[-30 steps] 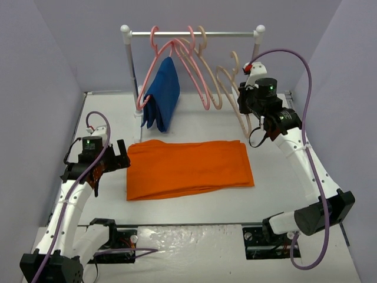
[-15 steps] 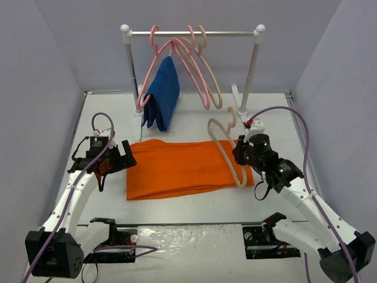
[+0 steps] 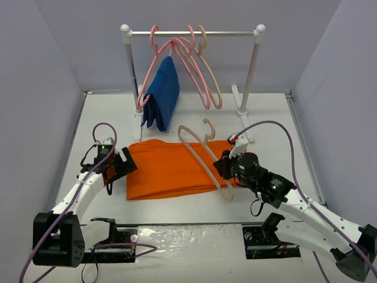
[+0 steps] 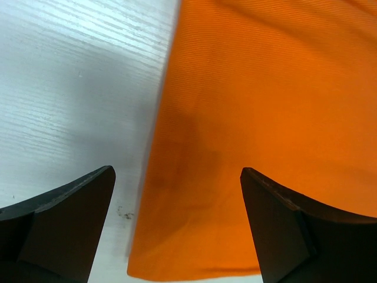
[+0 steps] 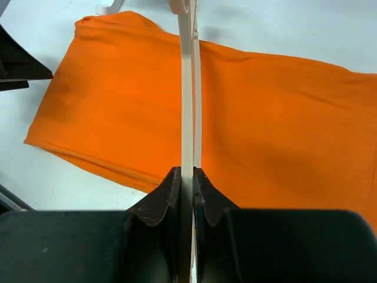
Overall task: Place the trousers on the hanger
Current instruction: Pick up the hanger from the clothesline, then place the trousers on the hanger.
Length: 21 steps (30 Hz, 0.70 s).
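Right fingers [image 5: 162, 200] clenched on the hanger [image 5: 187, 88], the thin cream plastic pinched edge-on between both tips; the hanger is carried over the trousers [image 5: 118, 106], and whether it touches the cloth cannot be told; from the top view it slants across the right half of the cloth, hook toward the far side. Left fingers [image 4: 70, 218] released and spread wide, nothing between them but air; they straddle the left end of the trousers, one tip over the bare surface [image 4: 70, 71], the other over orange cloth, the cloth edge running up between them; contact with the cloth not discernible. Progress, as judged: the hanger is off the rail [image 3: 194, 33] and brought to the garment, so fetching is done; left to do: take up the cloth, pass or drape it over the hanger, settle it evenly; no part of the trousers is lifted yet; early-to-middle of the task. Trousers: bright orange, plain, folded into a long flat rectangle, lying mid-surface between the two arms; fine woven texture, a few soft creases, near edge slightly uneven where layers show; likely limp and prone to sag when raised. Far side: pink hangers [image 3: 194, 76] and a dark blue garment [image 3: 162, 97] on the rail, well apart from the work.
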Available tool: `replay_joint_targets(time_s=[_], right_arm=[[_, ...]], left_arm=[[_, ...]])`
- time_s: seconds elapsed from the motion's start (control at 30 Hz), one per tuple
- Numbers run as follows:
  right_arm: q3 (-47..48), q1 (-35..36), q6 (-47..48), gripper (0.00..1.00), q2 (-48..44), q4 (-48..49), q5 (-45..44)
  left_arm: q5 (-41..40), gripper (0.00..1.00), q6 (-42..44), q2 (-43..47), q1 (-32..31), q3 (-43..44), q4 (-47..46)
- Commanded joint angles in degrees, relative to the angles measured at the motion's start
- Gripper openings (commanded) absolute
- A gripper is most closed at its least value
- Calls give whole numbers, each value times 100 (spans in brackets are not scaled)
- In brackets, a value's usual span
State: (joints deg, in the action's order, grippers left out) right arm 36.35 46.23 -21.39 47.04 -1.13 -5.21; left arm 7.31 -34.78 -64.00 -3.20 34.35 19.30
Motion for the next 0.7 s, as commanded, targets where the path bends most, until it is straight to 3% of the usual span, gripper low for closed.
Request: replay_joint_targets(time_s=[0.0, 0.17, 0.37, 0.57, 0.63, 0.67], right_arm=[[-29, 155, 74, 0, -119, 755, -127], [-120, 181, 109, 0, -174, 834, -50], [-121, 185, 143, 0, -213, 843, -16], [-25, 260, 170, 0, 25, 859, -22], [17, 332, 160, 0, 118, 899, -80], [47, 372, 150, 0, 153, 924, -156]], left_arm=[[-262, 84, -181, -422, 10, 49, -942], [-59, 79, -54, -1037, 4, 212, -1061], [288, 63, -138, -1754, -30, 136, -1244], [463, 27, -437, -1636, -345, -218, -1429], [463, 0, -479, -1406, -495, -261, -1337], [458, 0, -495, -1183, -596, -256, -1251]])
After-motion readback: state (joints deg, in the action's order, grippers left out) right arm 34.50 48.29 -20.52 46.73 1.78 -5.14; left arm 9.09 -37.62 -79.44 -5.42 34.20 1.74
